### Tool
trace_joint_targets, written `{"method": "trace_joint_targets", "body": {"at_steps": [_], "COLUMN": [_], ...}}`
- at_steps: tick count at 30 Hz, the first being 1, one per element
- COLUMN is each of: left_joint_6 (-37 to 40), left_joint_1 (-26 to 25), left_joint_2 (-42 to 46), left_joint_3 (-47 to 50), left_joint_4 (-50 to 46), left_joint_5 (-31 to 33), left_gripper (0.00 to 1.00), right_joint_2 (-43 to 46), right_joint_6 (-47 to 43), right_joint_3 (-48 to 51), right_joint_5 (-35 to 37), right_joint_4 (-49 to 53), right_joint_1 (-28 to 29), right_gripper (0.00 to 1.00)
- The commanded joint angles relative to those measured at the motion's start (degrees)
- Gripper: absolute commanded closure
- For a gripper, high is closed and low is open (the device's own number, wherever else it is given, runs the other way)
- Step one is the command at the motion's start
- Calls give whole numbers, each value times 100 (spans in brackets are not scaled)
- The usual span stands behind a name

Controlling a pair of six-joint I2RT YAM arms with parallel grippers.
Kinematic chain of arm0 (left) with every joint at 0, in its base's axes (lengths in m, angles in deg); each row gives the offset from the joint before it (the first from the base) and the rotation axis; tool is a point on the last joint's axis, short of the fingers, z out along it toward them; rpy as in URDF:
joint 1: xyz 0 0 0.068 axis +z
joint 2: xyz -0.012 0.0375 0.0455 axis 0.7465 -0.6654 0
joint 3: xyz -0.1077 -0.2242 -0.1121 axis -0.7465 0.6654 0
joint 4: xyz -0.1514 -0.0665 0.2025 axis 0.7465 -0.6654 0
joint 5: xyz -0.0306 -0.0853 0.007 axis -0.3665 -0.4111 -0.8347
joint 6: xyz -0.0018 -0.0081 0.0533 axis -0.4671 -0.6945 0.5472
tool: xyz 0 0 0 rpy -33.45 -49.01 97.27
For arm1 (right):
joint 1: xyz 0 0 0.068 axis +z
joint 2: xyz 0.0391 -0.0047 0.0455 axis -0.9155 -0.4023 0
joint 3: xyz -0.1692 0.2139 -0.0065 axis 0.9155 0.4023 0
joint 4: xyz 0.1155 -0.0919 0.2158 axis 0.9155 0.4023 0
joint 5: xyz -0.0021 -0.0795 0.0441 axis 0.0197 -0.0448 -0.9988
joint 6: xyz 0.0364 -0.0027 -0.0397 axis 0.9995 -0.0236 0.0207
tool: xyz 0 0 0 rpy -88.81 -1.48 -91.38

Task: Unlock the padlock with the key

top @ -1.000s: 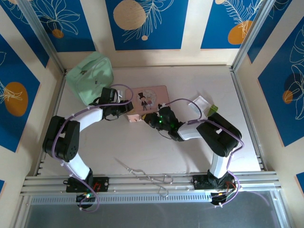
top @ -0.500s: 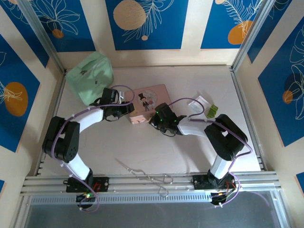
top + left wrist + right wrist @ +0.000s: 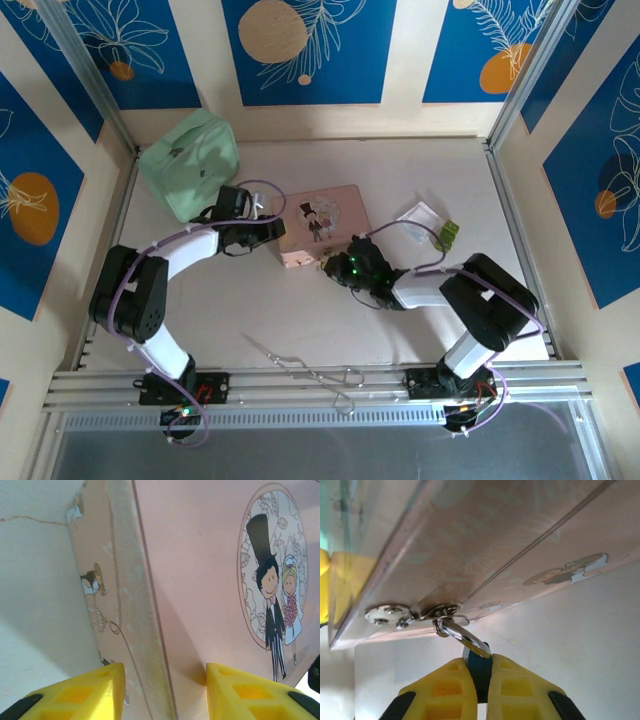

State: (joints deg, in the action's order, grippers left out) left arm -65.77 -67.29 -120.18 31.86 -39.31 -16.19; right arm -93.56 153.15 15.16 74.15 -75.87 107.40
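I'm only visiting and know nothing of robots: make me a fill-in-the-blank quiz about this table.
The right arm's jaws are shut on the padlock, whose shackle hangs from a clasp on the ___ tin.
The left arm's jaws are partly open beside that tin, whose lid pictures a bride and ___.
The soft pouch in the far-left corner is ___.
Missing words: pink, groom, green.

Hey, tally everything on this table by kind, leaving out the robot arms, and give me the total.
pink tin: 1
padlock: 1
mint-green pouch: 1
wire tool: 1
white packet: 1
small green item: 1
Total: 6
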Motion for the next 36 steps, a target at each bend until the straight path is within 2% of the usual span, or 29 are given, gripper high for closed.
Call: {"method": "trace_joint_targets", "body": {"at_steps": [1,5,9,13,17,22,28,36], "left_joint_6": [92,35,-53,-236,-318,-447,-574,-725], "left_joint_1": [88,90,78,5,-110,-242,-343,-420], "left_joint_2": [49,83,112,279,364,465,463,305], "left_joint_3": [161,203,232,416,543,655,537,529], "left_joint_4": [-202,-112,15,313,430,571,647,780], "left_joint_5": [358,286,150,95,56,42,-46,-42], "left_gripper": [56,56,55,41,37,35,35,40], "right_joint_2": [-208,-244,-431,-695,-835,-955,-960,-1122], "right_joint_6": [-378,-561,-509,-477,-359,-65,83,404], "right_joint_3": [363,503,779,858,827,731,546,684], "right_joint_5": [-422,-692,-1129,-1370,-1376,-1543,-1214,-1052], "right_joint_4": [252,-266,-1209,-1653,-1615,-1969,-1653,-2275], "right_joint_1": [10,-85,-285,-358,-403,-426,-342,-385], "right_gripper": [100,100,100,100,100,100,100,100]}}
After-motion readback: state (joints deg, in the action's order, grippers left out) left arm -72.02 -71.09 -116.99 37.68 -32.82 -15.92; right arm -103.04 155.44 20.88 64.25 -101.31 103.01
